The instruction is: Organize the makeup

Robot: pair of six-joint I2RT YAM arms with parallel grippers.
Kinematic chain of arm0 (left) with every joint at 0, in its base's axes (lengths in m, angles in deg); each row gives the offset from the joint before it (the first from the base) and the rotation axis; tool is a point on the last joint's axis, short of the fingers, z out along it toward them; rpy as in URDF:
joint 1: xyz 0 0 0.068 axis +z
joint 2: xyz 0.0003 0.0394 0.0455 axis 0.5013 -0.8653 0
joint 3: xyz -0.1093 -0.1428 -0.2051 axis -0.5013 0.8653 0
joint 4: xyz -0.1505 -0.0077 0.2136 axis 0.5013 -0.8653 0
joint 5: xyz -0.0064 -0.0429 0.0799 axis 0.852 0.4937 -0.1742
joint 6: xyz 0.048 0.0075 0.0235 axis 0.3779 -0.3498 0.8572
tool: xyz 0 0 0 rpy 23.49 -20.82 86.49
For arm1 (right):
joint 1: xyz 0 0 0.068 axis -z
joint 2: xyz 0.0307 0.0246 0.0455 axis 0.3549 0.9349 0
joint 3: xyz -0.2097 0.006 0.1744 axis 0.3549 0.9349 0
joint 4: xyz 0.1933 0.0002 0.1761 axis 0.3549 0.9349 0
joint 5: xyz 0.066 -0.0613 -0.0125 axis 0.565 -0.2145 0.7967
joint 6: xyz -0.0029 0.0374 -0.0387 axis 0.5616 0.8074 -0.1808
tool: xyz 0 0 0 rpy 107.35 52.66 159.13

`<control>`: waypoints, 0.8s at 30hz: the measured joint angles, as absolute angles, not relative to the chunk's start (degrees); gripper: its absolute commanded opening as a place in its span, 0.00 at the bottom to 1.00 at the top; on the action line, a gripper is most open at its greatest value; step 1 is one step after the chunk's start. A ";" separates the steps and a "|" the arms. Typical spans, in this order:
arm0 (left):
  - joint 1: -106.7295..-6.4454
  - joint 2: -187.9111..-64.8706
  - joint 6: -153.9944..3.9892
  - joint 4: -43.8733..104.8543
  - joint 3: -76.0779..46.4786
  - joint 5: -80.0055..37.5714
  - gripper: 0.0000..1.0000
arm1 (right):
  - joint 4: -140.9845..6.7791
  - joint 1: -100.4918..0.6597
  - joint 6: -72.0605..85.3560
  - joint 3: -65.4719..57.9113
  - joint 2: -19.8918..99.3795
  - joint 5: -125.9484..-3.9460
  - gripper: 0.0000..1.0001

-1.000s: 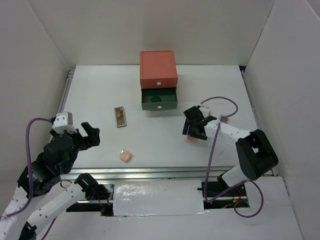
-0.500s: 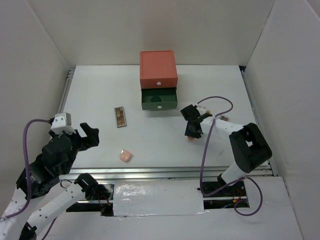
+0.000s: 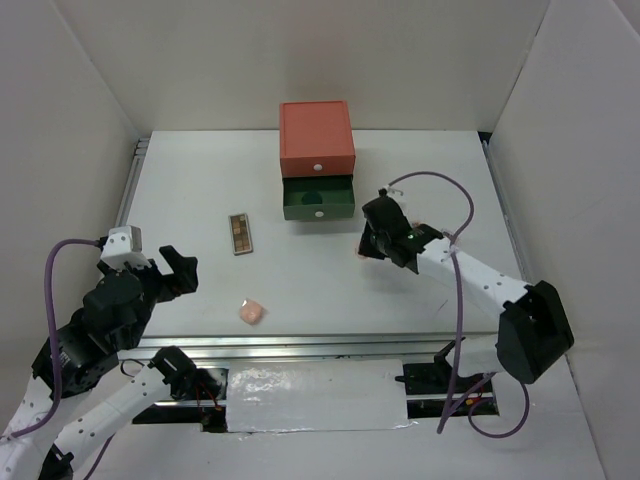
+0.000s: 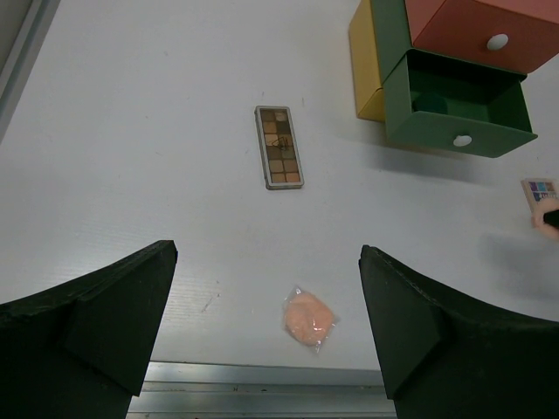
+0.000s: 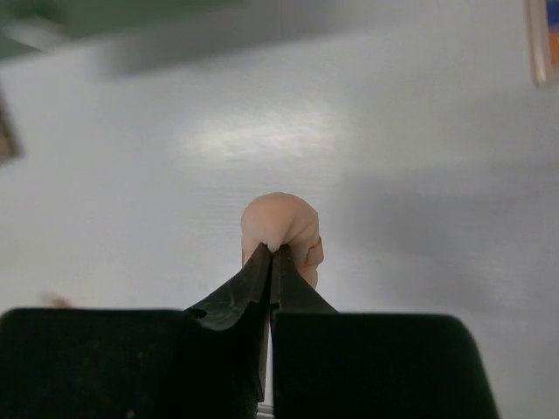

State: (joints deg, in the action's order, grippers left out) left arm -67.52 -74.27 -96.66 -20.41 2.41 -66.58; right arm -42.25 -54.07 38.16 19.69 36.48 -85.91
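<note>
My right gripper [image 5: 272, 251] is shut on a peach puff [image 5: 284, 223], pinching its edge so it bulges past the tips. In the top view this gripper [image 3: 366, 247] hangs just right of the open green drawer [image 3: 318, 198], with the puff [image 3: 357, 255] showing at its tips. A second peach puff [image 4: 308, 318] in clear wrap lies near the front edge [image 3: 252, 311]. The brown palette [image 4: 279, 147] lies flat further back [image 3: 240, 233]. My left gripper [image 4: 266, 251] is open and empty, above the front left [image 3: 175, 270].
The drawer box [image 3: 316, 138] stands at the back centre, red on top, with a yellow drawer [image 4: 365, 61] at the bottom. Something dark and round lies in the green drawer. A multicolour palette [image 4: 539, 194] lies at the right. A metal rail [image 3: 300, 345] runs along the front edge.
The right gripper's jaws have closed on the peach puff. It has moved back and left with the puff, towards the green drawer. The left arm has barely moved.
</note>
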 measured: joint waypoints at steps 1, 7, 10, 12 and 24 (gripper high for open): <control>-67.52 -74.27 -96.66 -20.41 2.41 -66.60 0.99 | -42.77 -54.28 37.66 17.51 35.59 -85.34 0.00; -67.52 -74.19 -96.70 -20.43 2.41 -66.67 0.99 | -47.62 -54.57 34.40 2.88 40.00 -84.47 0.00; -67.52 -73.53 -96.70 -20.45 2.41 -66.67 0.99 | -48.91 -54.57 32.63 -2.54 44.90 -84.34 0.00; -67.52 -73.14 -96.70 -20.45 2.41 -66.69 0.99 | -48.96 -54.57 31.38 -6.40 49.31 -84.53 0.02; -67.52 -73.07 -96.68 -20.43 2.41 -66.67 0.99 | -48.63 -55.12 26.66 -14.95 60.55 -85.47 0.71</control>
State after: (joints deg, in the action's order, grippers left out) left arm -67.52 -73.07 -96.68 -20.43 2.41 -66.67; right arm -48.63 -55.12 26.66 -14.95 60.55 -85.47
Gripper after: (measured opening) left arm 0.994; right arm 0.667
